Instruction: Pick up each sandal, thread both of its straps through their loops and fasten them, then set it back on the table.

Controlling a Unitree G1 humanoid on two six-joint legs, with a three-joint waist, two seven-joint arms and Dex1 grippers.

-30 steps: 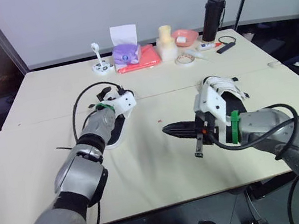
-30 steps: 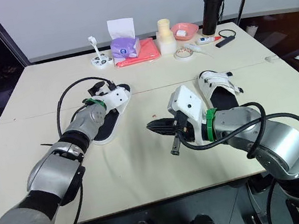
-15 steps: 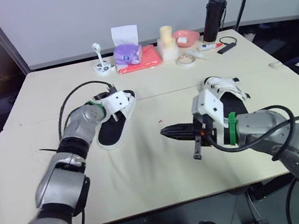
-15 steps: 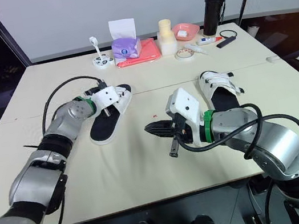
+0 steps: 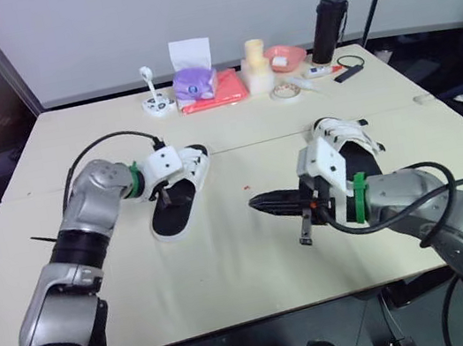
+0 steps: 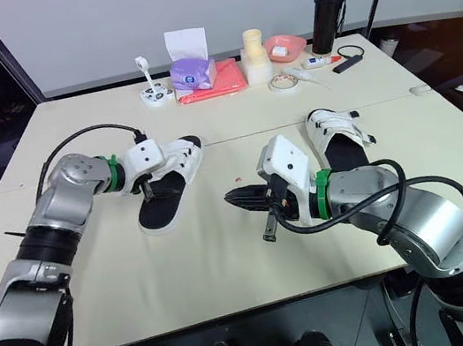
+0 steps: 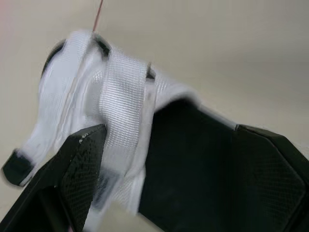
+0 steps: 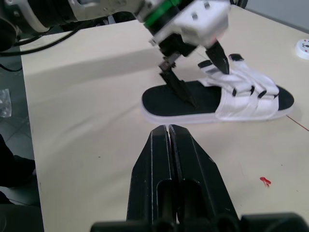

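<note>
Sandal, first: white-strapped sandal with a black footbed (image 5: 181,218), lying sole down on the pale table (image 5: 229,263), on my left side.
Sandal, second: matching white-and-black sandal (image 5: 349,145), flat on the table beyond my right forearm, well apart from the first.
Left gripper (image 7: 169,131): my two black fingers stood spread, straddling the first sandal. One tip was down at the footbed, the other up by the straps. Nothing was clamped.
Right gripper (image 8: 169,140): fingers pressed together, empty, hovering over bare table between the two sandals.
Handling, judged: light. The sole probably flexes a little but keeps its shape. The woven straps (image 7: 124,92) looked soft and floppy, likely to slide out of smooth fingers.
Where to hold, judged: pinch the sole edge at the heel end to lift, and take each strap near its free end for threading.
Hard to make out: the dark loops (image 7: 149,72) were small and blurred. I could not tell whether any strap was already threaded or fastened, nor whether my left fingertip touched the footbed.
Cut off: the first sandal's heel ran out of the left wrist view, and part of the second sandal sat behind my right wrist.
</note>
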